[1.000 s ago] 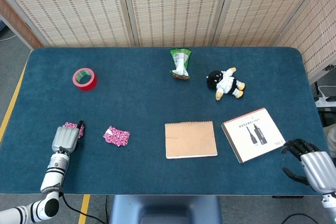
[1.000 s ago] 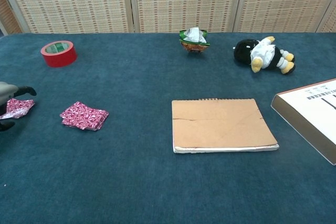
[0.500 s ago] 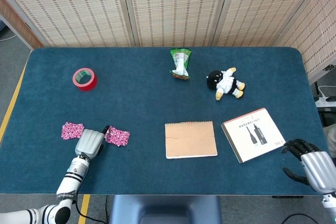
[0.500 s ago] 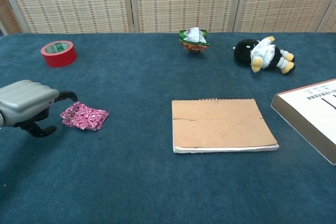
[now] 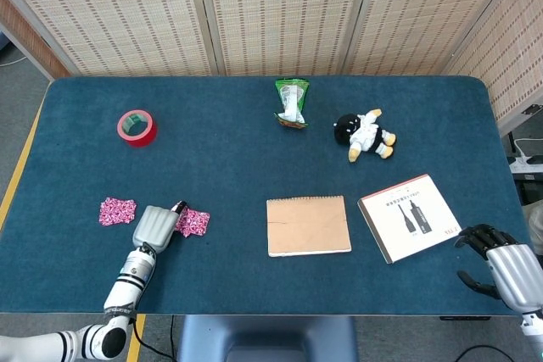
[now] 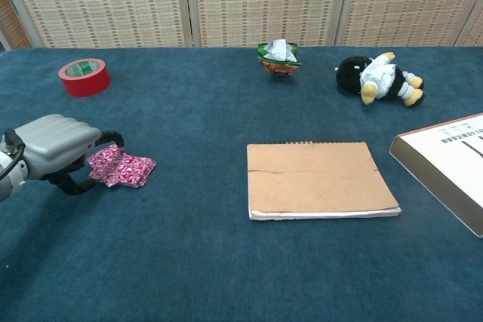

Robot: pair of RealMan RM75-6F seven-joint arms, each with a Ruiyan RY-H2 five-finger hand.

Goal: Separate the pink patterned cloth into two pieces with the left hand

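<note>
Two pink patterned cloth pieces lie apart near the table's front left. The smaller piece (image 5: 116, 211) lies alone to the left of my left hand (image 5: 157, 226). The other piece (image 5: 193, 222) (image 6: 123, 168) lies creased just right of that hand. My left hand (image 6: 54, 145) hovers low with its fingers curled over this piece's left edge, thumb apart below, and nothing lifted. The chest view does not show the smaller piece. My right hand (image 5: 501, 264) hovers at the front right corner, fingers loosely apart, holding nothing.
A red tape roll (image 5: 136, 127) sits at the back left. A green snack bag (image 5: 291, 103) and a plush toy (image 5: 365, 134) lie at the back. A brown notebook (image 5: 308, 225) and a white booklet (image 5: 410, 217) lie front centre and right.
My left hand let go of the smaller pink piece at the far left and moved right, ending at the left edge of the other piece. The right hand stayed still.
</note>
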